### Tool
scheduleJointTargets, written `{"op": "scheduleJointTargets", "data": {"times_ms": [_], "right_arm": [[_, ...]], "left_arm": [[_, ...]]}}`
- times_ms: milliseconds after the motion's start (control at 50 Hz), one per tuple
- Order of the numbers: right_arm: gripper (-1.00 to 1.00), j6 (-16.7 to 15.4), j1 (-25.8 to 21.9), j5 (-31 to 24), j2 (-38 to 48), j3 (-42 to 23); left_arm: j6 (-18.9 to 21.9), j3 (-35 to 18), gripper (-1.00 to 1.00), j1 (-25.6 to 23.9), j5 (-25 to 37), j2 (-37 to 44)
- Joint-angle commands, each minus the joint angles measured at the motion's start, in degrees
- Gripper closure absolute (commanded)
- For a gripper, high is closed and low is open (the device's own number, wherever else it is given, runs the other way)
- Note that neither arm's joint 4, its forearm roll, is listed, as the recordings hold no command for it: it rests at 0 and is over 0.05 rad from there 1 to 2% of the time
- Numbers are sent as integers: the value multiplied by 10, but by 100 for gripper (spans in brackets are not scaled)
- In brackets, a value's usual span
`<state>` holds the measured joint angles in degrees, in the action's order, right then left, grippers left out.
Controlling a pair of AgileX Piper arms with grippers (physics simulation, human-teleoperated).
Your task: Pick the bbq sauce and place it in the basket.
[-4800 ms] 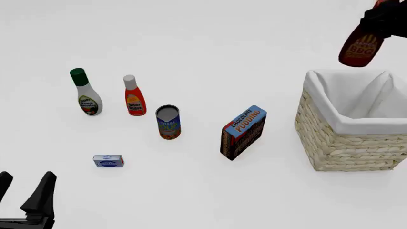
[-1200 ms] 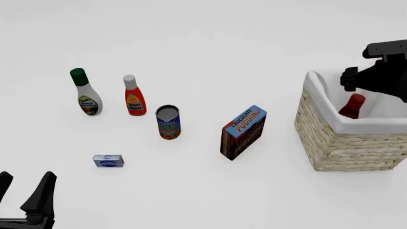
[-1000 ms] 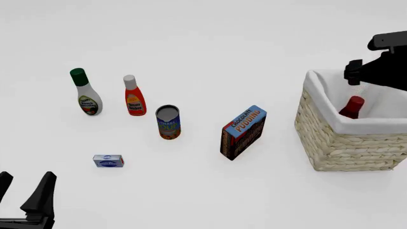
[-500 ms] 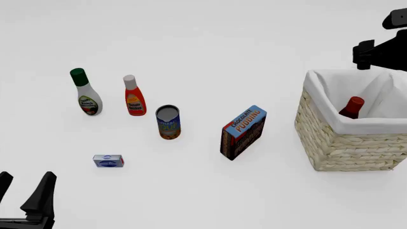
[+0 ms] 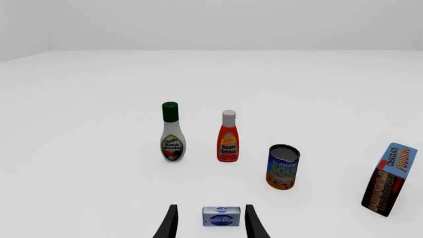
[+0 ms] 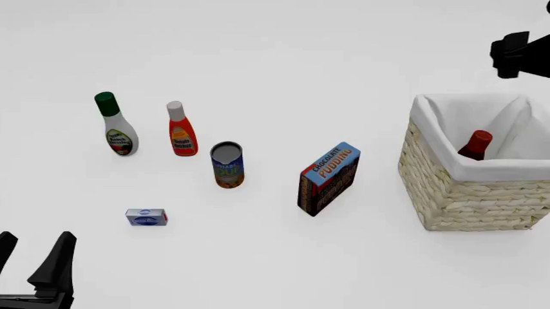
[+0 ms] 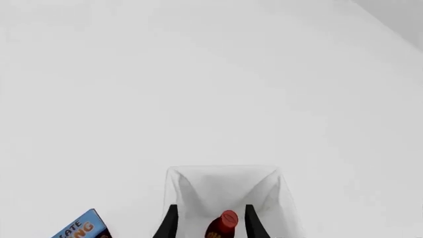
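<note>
The sauce (image 6: 475,145) leans inside the basket (image 6: 468,193), released. Right gripper (image 7: 210,222) hangs above, fingers apart and empty; left gripper (image 5: 210,225) open too. Only retreat remains, I'd say.

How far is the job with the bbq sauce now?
It looks done: the sauce sits inside the basket, only its red cap and neck showing above the lining. The right tool is open, above the basket and holding nothing. The left tool is open too. Nothing seems left.
</note>
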<state>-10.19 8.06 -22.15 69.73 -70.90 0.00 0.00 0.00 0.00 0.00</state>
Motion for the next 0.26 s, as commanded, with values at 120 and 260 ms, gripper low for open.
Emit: {"op": "scheduleJointTargets", "data": {"times_ms": [120, 260], "right_arm": [[-100, 16, -2, -14, -48, 8], [-100, 20, -1, -21, -63, 7]], "left_arm": [[0, 0, -100, 0, 0, 0], [0, 0, -100, 0, 0, 0]]}}
